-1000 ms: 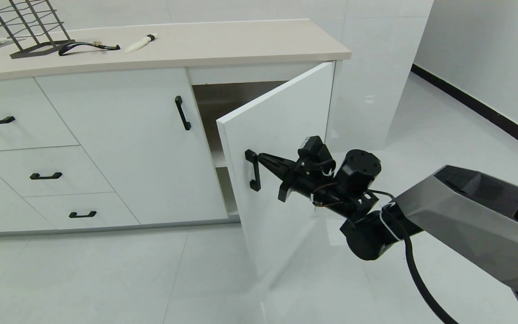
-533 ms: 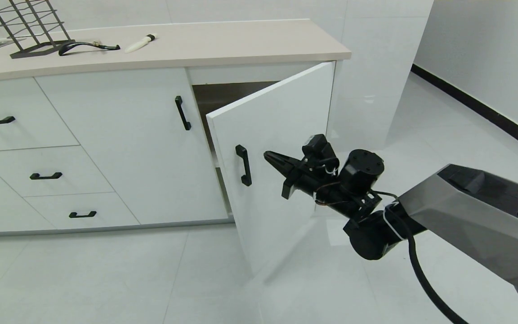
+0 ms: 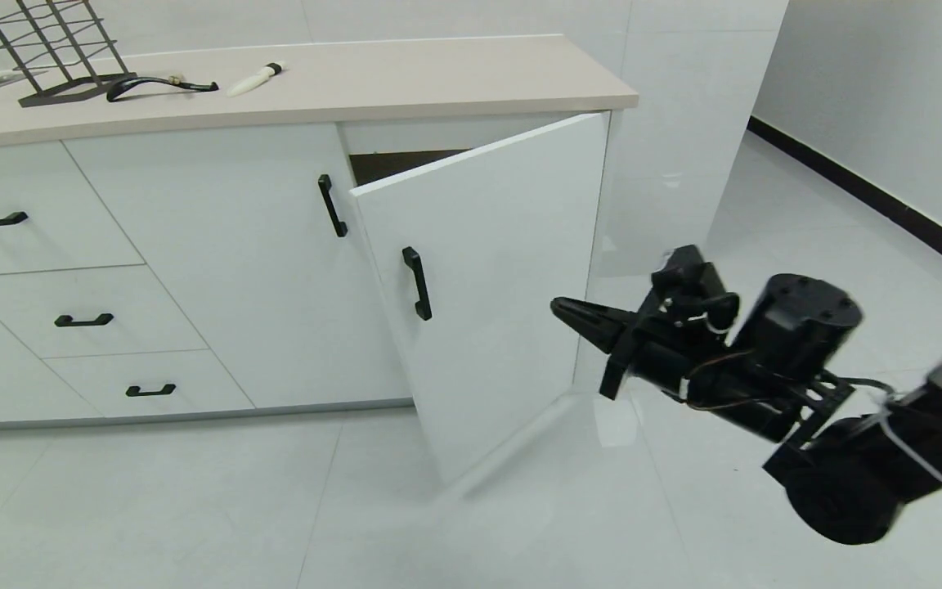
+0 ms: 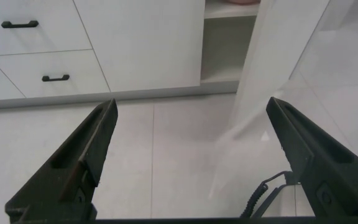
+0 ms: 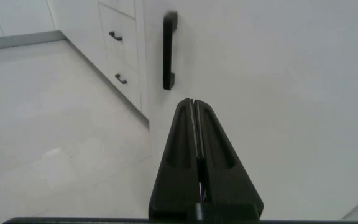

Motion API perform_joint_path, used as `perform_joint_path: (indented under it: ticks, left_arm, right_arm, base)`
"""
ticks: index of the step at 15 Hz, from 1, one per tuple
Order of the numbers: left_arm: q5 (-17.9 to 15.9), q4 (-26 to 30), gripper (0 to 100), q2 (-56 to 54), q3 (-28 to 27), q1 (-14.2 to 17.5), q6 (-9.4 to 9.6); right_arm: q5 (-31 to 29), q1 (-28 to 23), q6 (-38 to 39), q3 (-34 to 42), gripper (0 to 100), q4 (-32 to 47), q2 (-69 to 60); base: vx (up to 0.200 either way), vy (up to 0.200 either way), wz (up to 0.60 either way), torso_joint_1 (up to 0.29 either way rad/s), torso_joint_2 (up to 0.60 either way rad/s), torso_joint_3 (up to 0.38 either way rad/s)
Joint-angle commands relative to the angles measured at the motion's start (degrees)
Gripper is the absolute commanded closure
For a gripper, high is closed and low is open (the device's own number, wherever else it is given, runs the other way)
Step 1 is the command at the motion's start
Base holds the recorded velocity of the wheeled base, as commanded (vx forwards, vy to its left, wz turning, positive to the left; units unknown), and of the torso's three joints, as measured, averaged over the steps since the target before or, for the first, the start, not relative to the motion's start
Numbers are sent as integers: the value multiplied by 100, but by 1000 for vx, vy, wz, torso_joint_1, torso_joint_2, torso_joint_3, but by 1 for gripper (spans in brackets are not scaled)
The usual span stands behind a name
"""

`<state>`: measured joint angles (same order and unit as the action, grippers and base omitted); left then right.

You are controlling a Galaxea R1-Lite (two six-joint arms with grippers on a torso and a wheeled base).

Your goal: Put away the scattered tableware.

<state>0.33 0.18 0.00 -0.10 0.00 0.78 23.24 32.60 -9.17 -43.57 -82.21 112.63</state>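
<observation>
So my right pincer was clenched, empty, just off the ajar cabinet door; left pincer gaped. The knife and ladle lay toward the countertop's left end, beside the rack.

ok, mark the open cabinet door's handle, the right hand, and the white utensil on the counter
door handle (image 3: 417, 283), head view, middle of the bar
right hand (image 3: 559, 307), head view, shut fingertips
white utensil (image 3: 252, 80), head view, middle of its body

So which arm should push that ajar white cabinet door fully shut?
Probably right. The right gripper is shut and points at the face of the ajar white cabinet door, beside its black bar handle. The left gripper hangs open, low over the white floor near the door's bottom edge.
</observation>
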Motion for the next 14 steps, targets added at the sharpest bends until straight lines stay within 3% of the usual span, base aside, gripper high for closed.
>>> perform_joint_path:
  ticks: [1,8,10,12,14]
  left_arm:
    - [2,-1,0,0,1,0,1]
    - [-7,-1,0,0,1,0,71]
    - [-7,-1,0,0,1,0,150]
    - [-7,-1,0,0,1,0,133]
    - [-7,-1,0,9,1,0,124]
  right_arm:
    - [6,-140,-15,1202,100,-23,-2113]
    - [32,-2609,-24,4357,100,302,-6587]
    - [41,-2961,-15,4357,100,1761,-8371]
    - [50,-3084,-76,4357,100,4697,-10498]
    - [50,-3277,-199,4357,100,6455,-11245]
  base:
    - [0,0,0,0,0,0]
    - [0,0,0,0,0,0]
    - [0,0,0,0,0,0]
    - [0,0,0,0,0,0]
    - [0,0,0,0,0,0]
